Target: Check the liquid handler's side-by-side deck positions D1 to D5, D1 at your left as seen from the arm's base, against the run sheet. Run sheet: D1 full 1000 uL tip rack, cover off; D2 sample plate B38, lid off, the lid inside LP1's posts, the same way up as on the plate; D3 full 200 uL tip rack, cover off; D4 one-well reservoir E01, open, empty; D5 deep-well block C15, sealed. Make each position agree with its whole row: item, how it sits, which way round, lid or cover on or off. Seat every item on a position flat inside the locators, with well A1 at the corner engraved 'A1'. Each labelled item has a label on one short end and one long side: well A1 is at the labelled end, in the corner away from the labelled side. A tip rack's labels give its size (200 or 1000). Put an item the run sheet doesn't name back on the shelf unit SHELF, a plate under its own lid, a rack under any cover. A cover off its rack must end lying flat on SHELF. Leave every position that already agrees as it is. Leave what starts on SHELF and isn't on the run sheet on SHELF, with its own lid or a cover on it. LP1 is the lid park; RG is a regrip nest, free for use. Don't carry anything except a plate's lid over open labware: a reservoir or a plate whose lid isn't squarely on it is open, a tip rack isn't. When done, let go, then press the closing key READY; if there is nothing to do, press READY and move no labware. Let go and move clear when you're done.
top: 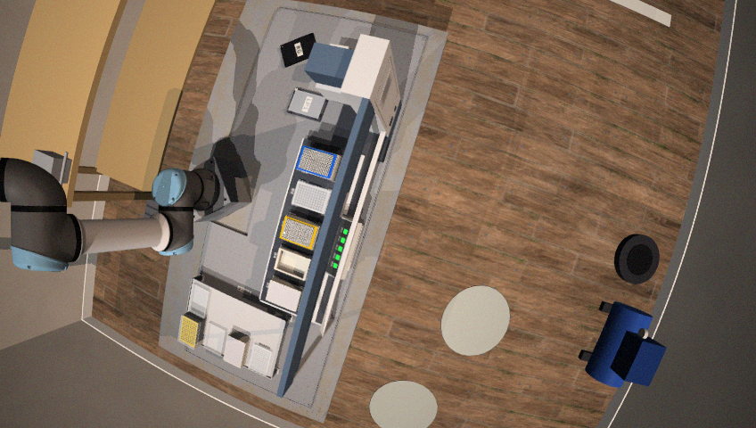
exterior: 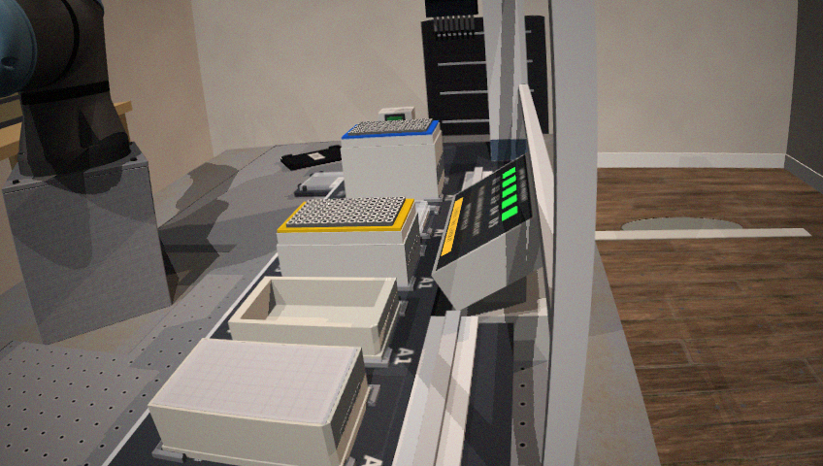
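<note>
Deck row loaded; end effector [top: 235, 183] spread wide, holding nothing.
The rigid, light sample plate [top: 311, 196] probably wants gripping across its long sides; its lid state is unclear.

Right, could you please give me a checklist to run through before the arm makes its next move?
1. Gripper open and empty: ok.
2. Covers off the blue-rimmed rack and the yellow-rimmed rack, tips showing: ok.
3. Rack sizes from their labels: cannot tell.
4. Reservoir open and empty: ok.
5. Deep-well block sealed, flat sheet on top: ok.
6. Plate lid off and parked in the lid park: cannot tell.
</note>
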Controlling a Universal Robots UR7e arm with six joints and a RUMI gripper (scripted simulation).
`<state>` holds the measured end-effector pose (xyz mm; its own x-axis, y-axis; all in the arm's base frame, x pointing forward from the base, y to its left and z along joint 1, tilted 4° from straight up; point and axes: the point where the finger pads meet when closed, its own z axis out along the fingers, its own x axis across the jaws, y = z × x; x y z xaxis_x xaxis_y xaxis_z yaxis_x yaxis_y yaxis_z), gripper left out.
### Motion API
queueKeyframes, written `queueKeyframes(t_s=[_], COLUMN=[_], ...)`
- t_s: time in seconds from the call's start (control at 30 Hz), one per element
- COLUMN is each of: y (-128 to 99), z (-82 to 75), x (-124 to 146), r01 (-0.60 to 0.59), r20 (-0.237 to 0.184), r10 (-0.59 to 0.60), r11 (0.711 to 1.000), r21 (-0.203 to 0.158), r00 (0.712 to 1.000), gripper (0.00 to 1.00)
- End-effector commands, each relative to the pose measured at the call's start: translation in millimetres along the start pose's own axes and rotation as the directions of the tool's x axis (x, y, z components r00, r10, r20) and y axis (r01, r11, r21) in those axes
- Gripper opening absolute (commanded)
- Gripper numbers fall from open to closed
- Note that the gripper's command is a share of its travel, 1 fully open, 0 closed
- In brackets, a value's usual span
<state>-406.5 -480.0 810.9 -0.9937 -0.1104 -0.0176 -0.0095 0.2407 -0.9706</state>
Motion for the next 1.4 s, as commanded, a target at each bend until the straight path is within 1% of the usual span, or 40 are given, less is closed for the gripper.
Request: queueKeyframes(t_s=[0.0, 0.53, 0.57, 0.8, 1.03, 1.1, 1.37], y=[-0.5, -0.5, 3.3, 30.6, 62.9, 62.9, 95.5], z=[-0.2, -0.2, -0.9, -5.7, -7.7, -7.7, -13.7], x=[-0.4, -0.4, -3.6, -26.2, -51.3, -51.3, -77.6], r01=[0.001, 0.001, 0.013, 0.099, 0.189, 0.189, 0.294], r20=[0.000, 0.000, 0.010, 0.085, 0.163, 0.163, 0.260], r10=[-0.001, -0.001, -0.013, -0.091, -0.161, -0.161, -0.229], r11=[1.000, 1.000, 1.000, 0.990, 0.967, 0.967, 0.923], r21=[0.000, 0.000, -0.012, -0.096, -0.172, -0.172, -0.248], r00=[1.000, 1.000, 1.000, 0.992, 0.973, 0.973, 0.938], gripper=[1.00, 1.00, 0.82, 0.82, 0.82, 0.82, 0.82])
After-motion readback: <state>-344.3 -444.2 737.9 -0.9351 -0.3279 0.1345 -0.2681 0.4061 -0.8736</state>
